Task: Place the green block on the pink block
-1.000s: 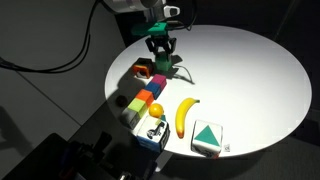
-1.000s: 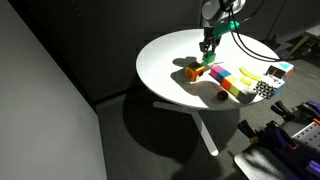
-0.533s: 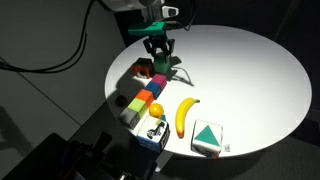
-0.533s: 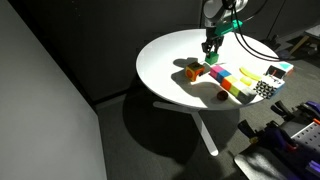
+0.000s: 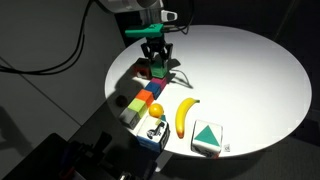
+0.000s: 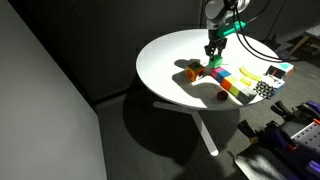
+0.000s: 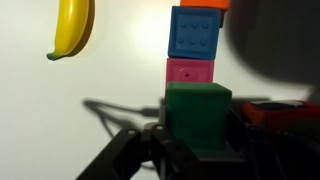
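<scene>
- gripper (image 7: 198, 140) pinching green block (image 7: 198, 112) btwn its fingers, lower centre of wrist view
- pink block (image 7: 190, 72) showing just above it in frame
- blue block (image 7: 195, 35) sitting above that, banana (image 7: 72, 28) lying upper left

In the wrist view the fingers (image 7: 135, 152) clasping the green block (image 7: 198, 115) are dark blurs, and the block's lower edge sinks into the gripper's (image 7: 198, 140) shadowed bulk. Just beyond the green block, the pink block (image 7: 190, 72) shows one face only; whether the two touch cannot be told. Farther beyond, an orange block (image 7: 205, 3) is cut by the top edge, as is the banana (image 7: 72, 28) up and left. Right of the green block, a red-orange thing (image 7: 272, 110) is blurred. In both exterior views the cubes beneath the green block (image 5: 157, 63) (image 6: 215, 62) can be told apart by colour.
</scene>
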